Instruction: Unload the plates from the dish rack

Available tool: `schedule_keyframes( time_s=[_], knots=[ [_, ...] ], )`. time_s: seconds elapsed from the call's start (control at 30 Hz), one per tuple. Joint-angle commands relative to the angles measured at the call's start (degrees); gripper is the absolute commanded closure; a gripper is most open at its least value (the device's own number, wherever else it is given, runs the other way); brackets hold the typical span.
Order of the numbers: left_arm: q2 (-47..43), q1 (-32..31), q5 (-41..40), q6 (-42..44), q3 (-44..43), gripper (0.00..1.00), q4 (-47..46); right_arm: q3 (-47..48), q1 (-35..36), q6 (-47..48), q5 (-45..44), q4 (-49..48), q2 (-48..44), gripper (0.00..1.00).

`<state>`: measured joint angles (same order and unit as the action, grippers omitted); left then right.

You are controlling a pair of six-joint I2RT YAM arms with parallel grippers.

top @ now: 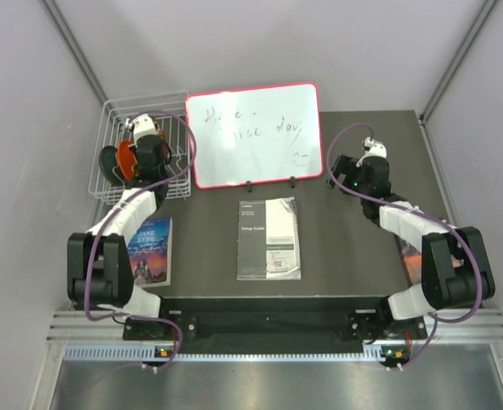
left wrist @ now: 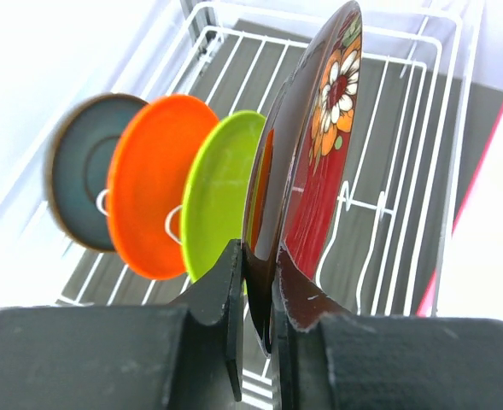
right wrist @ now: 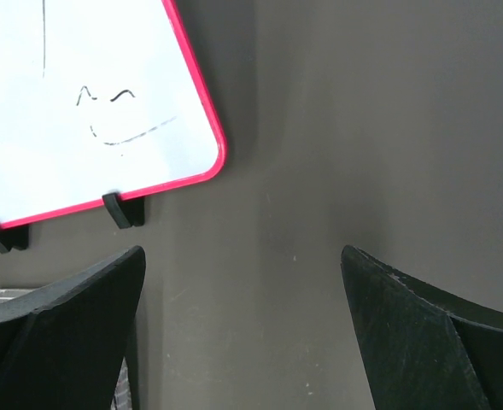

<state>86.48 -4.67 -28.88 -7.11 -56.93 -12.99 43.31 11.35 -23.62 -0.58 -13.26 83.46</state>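
Gripping the lower rim of a dark red flowered plate point(left wrist: 324, 154), the left gripper point(left wrist: 260, 265) had both fingers pressed together on that edge at the bottom centre of its wrist view. The plate stood on edge and leaned toward the upper right of the frame. To its left, three more plates stood upright in a row: a lime green plate point(left wrist: 221, 196) closest, then an orange plate point(left wrist: 153, 192), then a dark teal plate point(left wrist: 80, 179) at the far left, slightly blurred. All four sat within the white wire dish rack point(left wrist: 422, 51), whose bars crossed the background. Whether the held plate rested in a slot or was raised off the wires could not be told.

In the overhead view the rack was in the upper left of the frame, just left of a red-framed whiteboard point(top: 255, 132). The right gripper point(top: 341, 175) was right of the whiteboard, over the dark table point(top: 362, 248). Its wrist view showed the fingers spread wide apart with only bare table between them. A book point(top: 151, 249) lay at lower left and a booklet point(top: 269, 238) near the centre.
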Motion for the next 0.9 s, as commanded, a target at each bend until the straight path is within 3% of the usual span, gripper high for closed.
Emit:
schedule_keyframes(
  time_s=[0.0, 0.23, 0.3, 0.43, 0.53, 0.87],
  knots=[
    [-8.33, -0.34, -0.48, -0.79, -2.93, 1.0, -0.73, 2.13, 0.86, -0.03, 0.31, -0.89, -3.82, 0.02],
    [-16.59, -0.69, 9.53, -6.67, -2.67, 1.0, 8.05, 0.99, 2.18, -1.34, 5.93, -2.65, -5.76, 0.03],
    [-18.53, -0.78, 17.14, -11.22, -0.74, 1.0, 8.69, 1.07, 4.01, -1.87, 10.49, -4.67, -5.59, 0.03],
    [-20.38, -1.39, 32.27, -19.15, 5.67, 1.0, 0.12, 4.32, 8.85, -0.11, 13.41, -4.67, -4.71, 0.03],
    [-19.25, -2.27, 39.66, -24.95, 8.93, 1.0, -2.99, 4.41, 10.79, -3.09, 19.02, -10.64, -2.61, 0.03],
    [-15.73, -8.95, 46.63, -32.52, 11.66, 1.0, -11.79, 7.84, 16.24, -12.06, 27.03, -26.73, 8.29, 0.04]
  ],
)
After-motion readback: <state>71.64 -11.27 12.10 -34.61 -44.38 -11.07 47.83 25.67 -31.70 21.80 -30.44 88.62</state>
